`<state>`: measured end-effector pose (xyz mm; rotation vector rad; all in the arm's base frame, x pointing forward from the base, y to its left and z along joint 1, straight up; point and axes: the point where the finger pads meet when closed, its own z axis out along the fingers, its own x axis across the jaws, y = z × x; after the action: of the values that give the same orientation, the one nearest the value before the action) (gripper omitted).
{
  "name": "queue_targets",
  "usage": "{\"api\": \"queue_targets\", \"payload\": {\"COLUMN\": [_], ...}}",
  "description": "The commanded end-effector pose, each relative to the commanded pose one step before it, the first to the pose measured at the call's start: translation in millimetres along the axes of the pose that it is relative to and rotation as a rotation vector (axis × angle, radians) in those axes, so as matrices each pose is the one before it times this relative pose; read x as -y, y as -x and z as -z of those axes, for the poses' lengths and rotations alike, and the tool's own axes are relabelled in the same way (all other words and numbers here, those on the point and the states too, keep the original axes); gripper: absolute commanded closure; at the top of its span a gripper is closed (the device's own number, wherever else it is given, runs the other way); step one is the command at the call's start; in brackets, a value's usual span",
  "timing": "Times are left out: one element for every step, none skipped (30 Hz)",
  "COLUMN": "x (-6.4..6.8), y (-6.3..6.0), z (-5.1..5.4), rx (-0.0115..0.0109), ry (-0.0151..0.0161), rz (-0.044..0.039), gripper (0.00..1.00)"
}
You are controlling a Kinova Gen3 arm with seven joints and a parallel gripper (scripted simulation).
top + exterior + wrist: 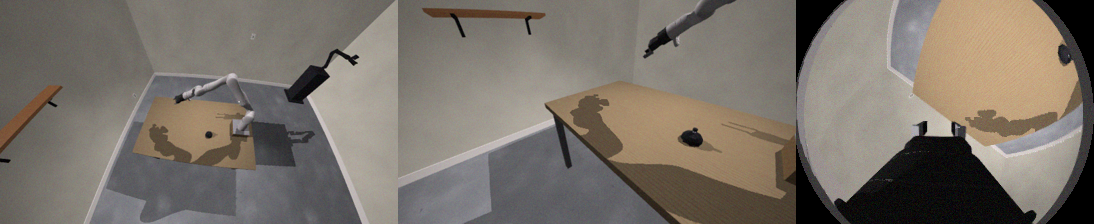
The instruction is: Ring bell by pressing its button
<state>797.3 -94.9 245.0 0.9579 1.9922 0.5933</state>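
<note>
The gripper (648, 54) hangs high above the far corner of the desk (636, 112), its fingers spread fully wide with nothing between them. The bell (691, 138) sits well apart from it on the desk, near the arm's base (235, 130), button up.

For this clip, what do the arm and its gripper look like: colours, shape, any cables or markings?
The arm is a slim chain of rounded white tube segments with smooth joints, on a pale grey block base. The gripper is black and boxy, with two short jaws; the wrist view shows pale tips. No cables or markings show.
</note>
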Motion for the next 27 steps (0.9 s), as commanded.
{"api": "queue_targets", "payload": {"x": [-1.70,0.00,0.00,0.00,0.00,0.00,0.00,0.00,0.00,0.00,0.00,0.00,0.00,0.00,0.00,0.00,0.00,0.02,0.15,0.38,0.70,1.12,1.64,2.27,3.03,3.91,3.26], "y": [1.22,0.00,0.00,0.00,0.00,0.00,0.00,0.00,0.00,0.00,0.00,0.00,0.00,0.00,0.00,0.00,0.00,-0.12,-0.78,-1.99,-3.65,-5.64,-7.86,-10.19,-12.54,-14.80,-11.27], "z": [0.80,0.00,0.00,0.00,0.00,0.00,0.00,0.00,0.00,0.00,0.00,0.00,0.00,0.00,0.00,0.00,0.00,0.00,-0.02,-0.04,-0.06,-0.08,-0.08,-0.06,-0.01,0.08,0.07], "rx": [0.00222,0.00000,0.00000,0.00000,0.00000,0.00000,0.00000,0.00000,0.00000,0.00000,0.00000,0.00000,0.00000,0.00000,0.00000,0.00000,0.00000,-0.00017,-0.00112,-0.00287,-0.00526,-0.00809,-0.01121,-0.01441,-0.01755,-0.02044,-0.01538], "ry": [0.00244,0.00000,0.00000,0.00000,0.00000,0.00000,0.00000,0.00000,0.00000,0.00000,0.00000,0.00000,0.00000,0.00000,0.00000,0.00000,0.00000,-0.00013,-0.00090,-0.00232,-0.00429,-0.00671,-0.00951,-0.01262,-0.01598,-0.01954,-0.01540], "rz": [0.00062,0.00000,0.00000,0.00000,0.00000,0.00000,0.00000,0.00000,0.00000,0.00000,0.00000,0.00000,0.00000,0.00000,0.00000,0.00000,0.00000,-0.00008,-0.00051,-0.00131,-0.00241,-0.00373,-0.00521,-0.00679,-0.00840,-0.01001,-0.00771], "gripper": [0.00,0.00,0.00,0.00,0.00,0.00,0.00,0.00,0.00,0.00,0.00,0.00,0.00,0.00,0.00,0.00,0.00,0.00,0.00,0.00,0.00,0.00,0.00,0.00,0.00,0.00,0.00]}}
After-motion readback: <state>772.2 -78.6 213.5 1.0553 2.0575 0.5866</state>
